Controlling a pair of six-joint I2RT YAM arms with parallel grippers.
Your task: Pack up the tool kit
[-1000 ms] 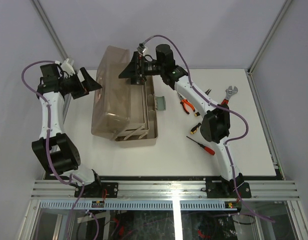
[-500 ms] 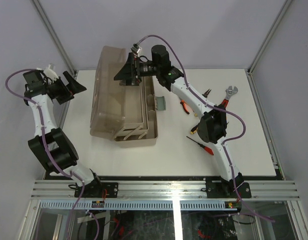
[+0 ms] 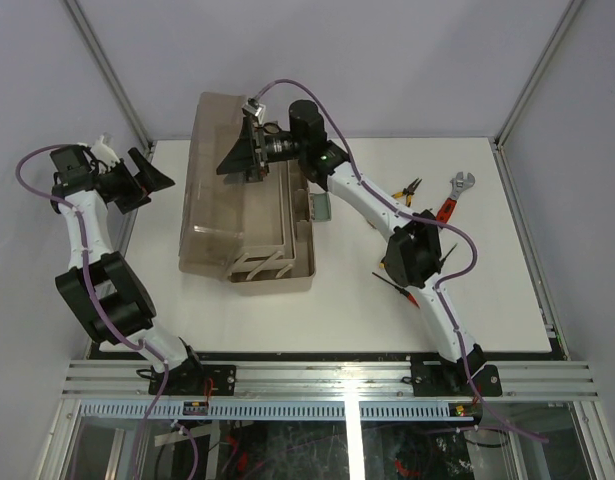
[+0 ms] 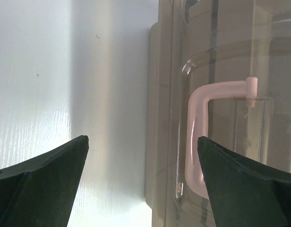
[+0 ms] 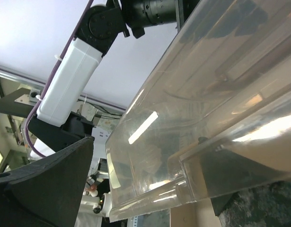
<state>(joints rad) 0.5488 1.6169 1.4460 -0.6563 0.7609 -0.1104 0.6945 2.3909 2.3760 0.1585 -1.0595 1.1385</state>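
The tan translucent toolbox stands open at the table's left, its lid (image 3: 222,185) raised over the beige trays (image 3: 292,235); the pale green latch (image 3: 320,205) sticks out on the right. My right gripper (image 3: 239,155) is open, its jaws either side of the lid's rim (image 5: 192,156); I cannot tell whether they touch it. My left gripper (image 3: 152,180) is open and empty, left of the box, facing the pink handle (image 4: 197,137). Yellow-handled pliers (image 3: 407,188), a wrench (image 3: 459,187) and a screwdriver (image 3: 390,285) lie on the table to the right.
The right arm (image 3: 377,210) stretches over the table from the tools to the lid and hides part of the screwdriver and other tools. White walls and frame posts (image 3: 112,80) close in the back corners.
My right gripper has moved left along with the lid, which leans further left. My left gripper pulled back left, away from the box, then held still.
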